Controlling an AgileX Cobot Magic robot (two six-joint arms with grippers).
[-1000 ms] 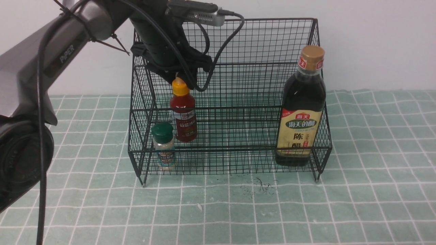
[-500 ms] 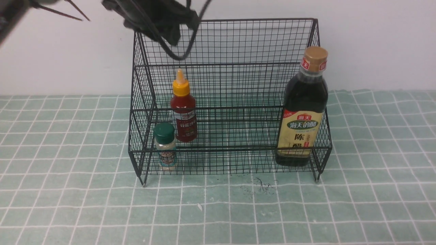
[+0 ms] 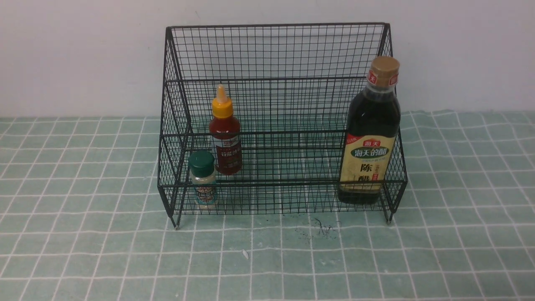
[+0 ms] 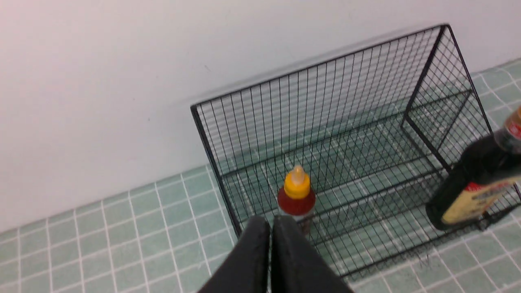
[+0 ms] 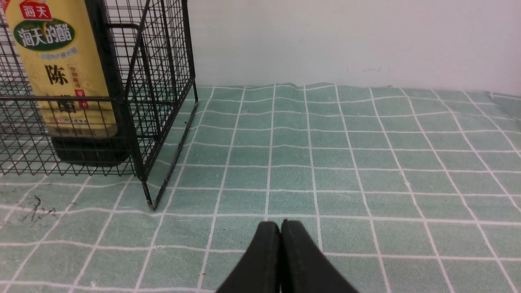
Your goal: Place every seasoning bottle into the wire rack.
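The black wire rack (image 3: 276, 50) stands against the wall. The red sauce bottle (image 3: 225, 133) with a yellow nozzle cap stands upright on its left side. The tiny clear shaker (image 3: 202, 179) with a green lid stands in front of it on the lower tier. The tall dark vinegar bottle (image 3: 370, 133) stands at the rack's right end. Neither arm shows in the front view. My left gripper (image 4: 270, 221) is shut and empty, above and short of the red bottle (image 4: 296, 197). My right gripper (image 5: 280, 224) is shut and empty over the cloth, right of the rack (image 5: 163, 81) and vinegar bottle (image 5: 61, 73).
A green checked cloth (image 3: 267, 259) covers the table. A white wall (image 3: 83, 54) rises directly behind the rack. Small dark smudges (image 3: 319, 229) mark the cloth in front of the rack.
My left arm has let go of the red sauce bottle's cap, risen up and left, and gone out of the front view. The bottles have stayed in place.
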